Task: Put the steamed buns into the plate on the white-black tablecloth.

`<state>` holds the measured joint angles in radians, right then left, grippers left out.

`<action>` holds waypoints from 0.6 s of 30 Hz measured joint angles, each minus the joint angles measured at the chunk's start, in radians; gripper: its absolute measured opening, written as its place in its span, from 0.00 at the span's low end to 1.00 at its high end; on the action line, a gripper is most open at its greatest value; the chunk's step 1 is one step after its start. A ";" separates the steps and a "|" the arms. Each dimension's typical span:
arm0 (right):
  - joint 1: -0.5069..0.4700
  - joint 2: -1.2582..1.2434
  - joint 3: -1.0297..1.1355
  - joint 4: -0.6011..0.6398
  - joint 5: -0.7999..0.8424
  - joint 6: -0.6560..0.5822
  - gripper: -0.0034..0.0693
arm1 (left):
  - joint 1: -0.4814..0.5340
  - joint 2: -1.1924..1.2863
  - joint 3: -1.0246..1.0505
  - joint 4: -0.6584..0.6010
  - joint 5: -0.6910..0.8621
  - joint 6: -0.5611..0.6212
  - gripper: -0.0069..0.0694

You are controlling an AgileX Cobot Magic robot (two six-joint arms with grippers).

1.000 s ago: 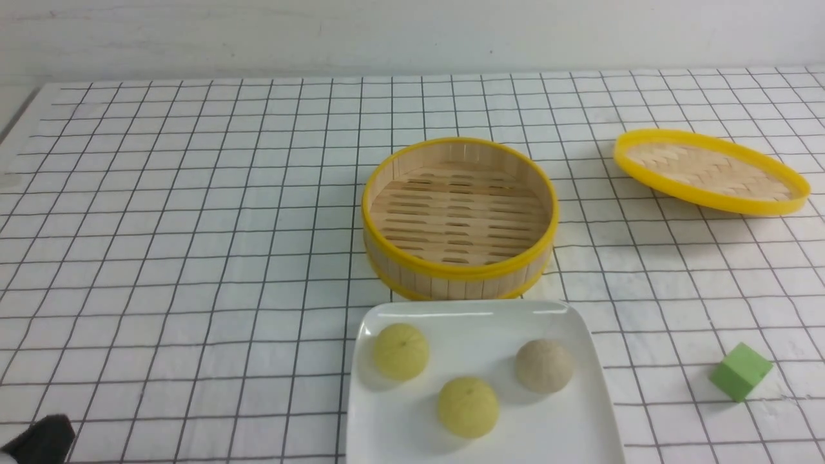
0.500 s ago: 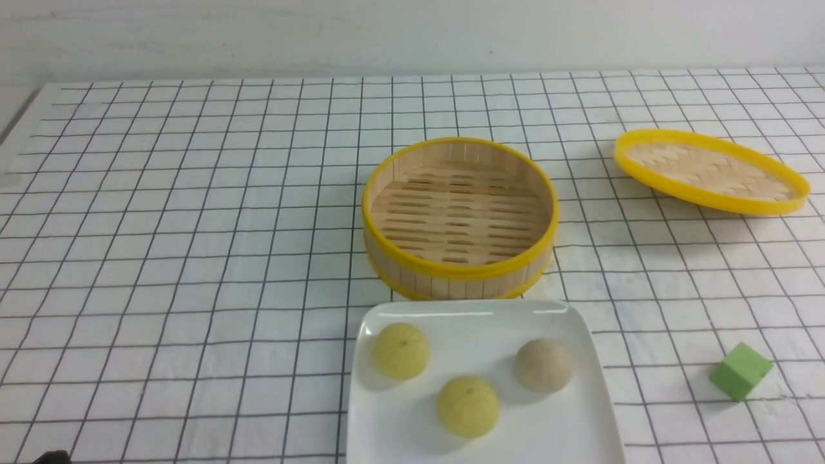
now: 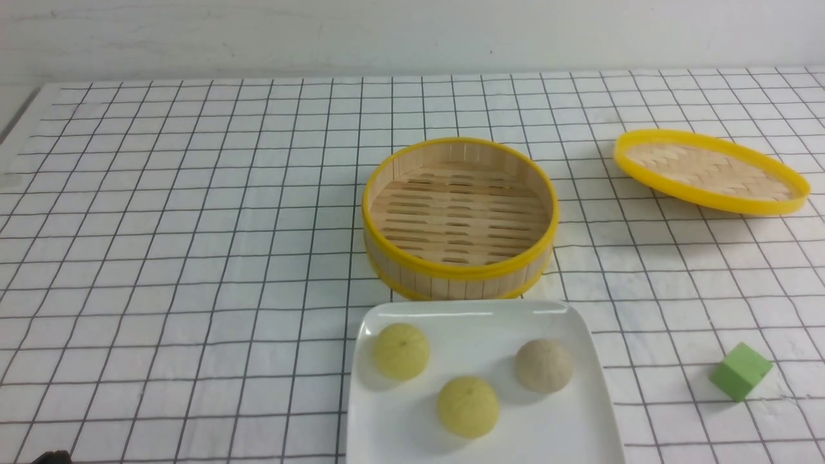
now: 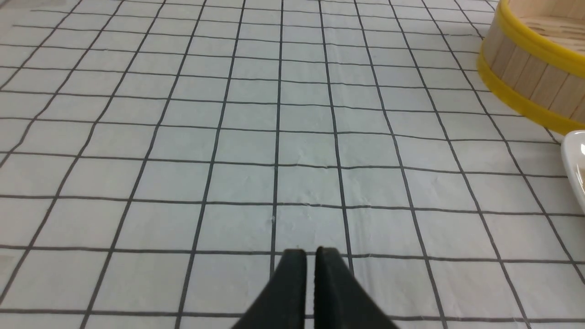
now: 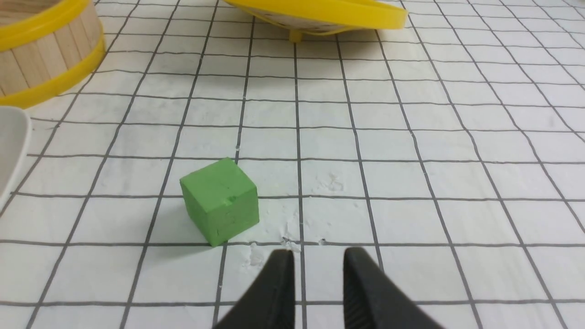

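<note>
Three steamed buns lie on the white square plate (image 3: pixel 477 309) at the front centre of the white-black tablecloth (image 3: pixel 193 225): two pale yellow ones (image 3: pixel 401 350) (image 3: pixel 468 406) and a beige-grey one (image 3: pixel 543 365). My left gripper (image 4: pixel 311 252) is shut and empty, low over bare cloth to the left of the plate, whose edge shows in the left wrist view (image 4: pixel 577 160). Only a dark sliver of it shows at the front view's bottom left corner. My right gripper (image 5: pixel 319 253) is slightly open and empty over the cloth to the right of the plate (image 5: pixel 11 146). It is out of the front view.
An empty yellow-rimmed bamboo steamer (image 3: pixel 459 219) stands just behind the plate. Its woven lid (image 3: pixel 709 171) lies tilted at the back right. A green cube (image 3: pixel 740 371) sits right of the plate, close ahead of my right gripper (image 5: pixel 220 200).
My left gripper has drawn back down out of the front view's bottom left corner, leaving only a sliver. The buns, plate, steamer, lid and cube have not moved.
</note>
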<state>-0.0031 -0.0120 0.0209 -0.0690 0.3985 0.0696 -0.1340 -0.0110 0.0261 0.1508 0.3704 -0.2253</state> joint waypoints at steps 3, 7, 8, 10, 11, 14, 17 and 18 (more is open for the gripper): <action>0.000 0.000 0.000 0.000 0.000 0.000 0.31 | 0.000 0.000 0.000 0.000 0.000 0.000 0.16; 0.000 0.000 0.000 0.000 0.000 0.000 0.32 | 0.000 0.000 0.000 0.000 0.000 0.000 0.17; 0.000 0.000 0.000 0.000 0.000 0.000 0.32 | 0.000 0.000 0.000 0.000 0.000 0.000 0.18; 0.000 0.000 0.000 0.000 0.000 0.000 0.33 | 0.000 0.000 0.000 0.000 0.000 0.000 0.18; 0.000 0.000 0.000 0.000 0.000 0.000 0.33 | 0.000 0.000 0.000 0.000 0.000 0.000 0.18; 0.000 0.000 0.000 0.000 0.000 0.000 0.33 | 0.000 0.000 0.000 0.000 0.000 0.000 0.18; 0.000 0.000 0.000 0.000 0.000 0.000 0.34 | 0.000 0.000 0.000 0.000 0.000 0.000 0.19; 0.000 0.000 0.000 0.000 0.000 0.000 0.34 | 0.000 0.000 0.000 0.000 0.000 0.000 0.19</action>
<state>-0.0031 -0.0120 0.0209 -0.0690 0.3985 0.0696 -0.1340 -0.0110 0.0261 0.1508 0.3704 -0.2253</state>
